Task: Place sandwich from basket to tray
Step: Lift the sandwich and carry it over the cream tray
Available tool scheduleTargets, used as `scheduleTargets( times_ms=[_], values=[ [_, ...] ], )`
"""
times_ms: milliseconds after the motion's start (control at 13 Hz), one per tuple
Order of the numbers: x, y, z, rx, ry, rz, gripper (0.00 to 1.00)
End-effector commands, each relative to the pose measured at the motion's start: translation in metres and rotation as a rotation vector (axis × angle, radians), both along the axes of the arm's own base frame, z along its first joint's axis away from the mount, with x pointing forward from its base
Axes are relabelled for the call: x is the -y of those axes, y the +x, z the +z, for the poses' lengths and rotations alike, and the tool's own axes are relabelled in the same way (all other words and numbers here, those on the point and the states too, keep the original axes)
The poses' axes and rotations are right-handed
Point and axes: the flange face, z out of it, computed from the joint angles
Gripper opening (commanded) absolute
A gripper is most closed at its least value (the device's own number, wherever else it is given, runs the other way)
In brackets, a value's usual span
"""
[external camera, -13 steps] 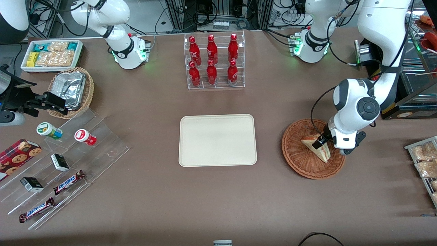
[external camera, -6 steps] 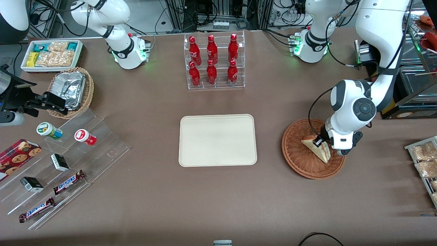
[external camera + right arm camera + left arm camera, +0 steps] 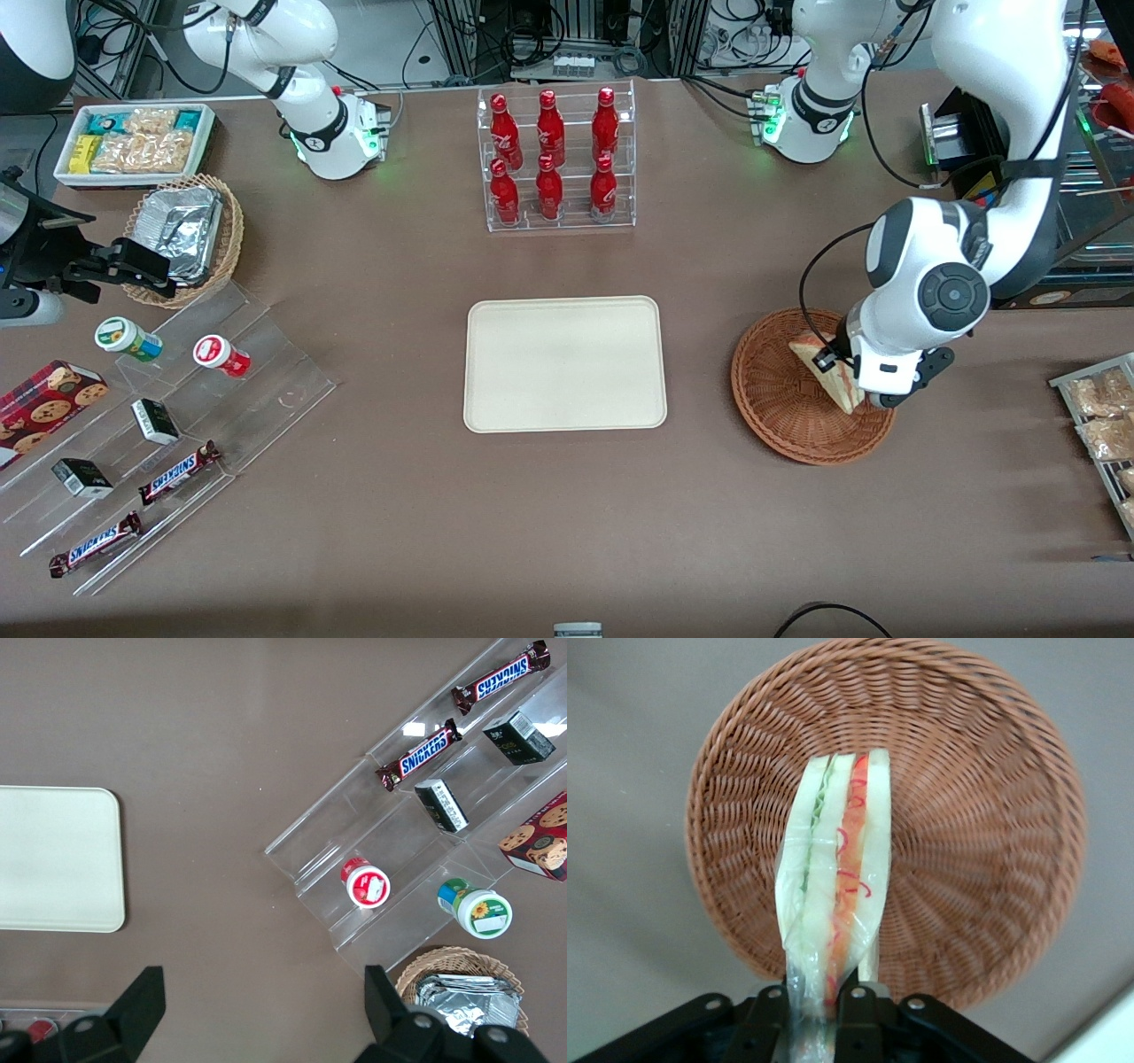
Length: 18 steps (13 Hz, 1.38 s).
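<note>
The sandwich (image 3: 822, 369), a pale bread wedge in clear wrap with red and green filling on its edge (image 3: 833, 868), hangs lifted above the reddish-brown wicker basket (image 3: 780, 403). My left gripper (image 3: 833, 361) is shut on the sandwich's wrapped end, its black fingers (image 3: 859, 1014) pinching it from both sides. In the left wrist view the basket (image 3: 966, 815) lies below the sandwich, with nothing else in it. The cream tray (image 3: 564, 363) lies bare at the table's middle, its corner also visible as the tray (image 3: 53, 859) in the right wrist view.
A clear rack of red bottles (image 3: 554, 159) stands farther from the front camera than the tray. Toward the parked arm's end are a foil-filled tan basket (image 3: 186, 235), a white snack bin (image 3: 133, 142) and acrylic steps with snacks (image 3: 159, 425). Packets (image 3: 1099, 416) lie at the working arm's end.
The gripper has risen with the sandwich, lifting it off the basket floor and slightly away from the front camera. The basket has stayed in place.
</note>
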Motion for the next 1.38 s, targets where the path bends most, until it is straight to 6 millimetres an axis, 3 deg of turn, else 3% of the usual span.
scheduleTargets(
  times_ms=[0,231,538,692,769,1077,1154,1308],
  values=[
    [0.038,0.006,0.053,-0.028,-0.009,-0.119,0.0],
    [0.1,-0.008,0.078,-0.009,-0.048,-0.206,0.0],
    [0.19,-0.024,0.058,-0.017,-0.124,-0.298,0.0],
    [0.248,-0.042,0.048,-0.02,-0.129,-0.37,0.0],
    [0.269,-0.046,0.041,-0.022,-0.129,-0.378,0.0],
    [0.317,-0.063,0.006,-0.01,-0.116,-0.412,0.0],
    [0.335,-0.076,-0.003,-0.007,-0.109,-0.443,0.0],
    [0.35,-0.086,-0.027,-0.011,-0.075,-0.462,0.0]
  ],
)
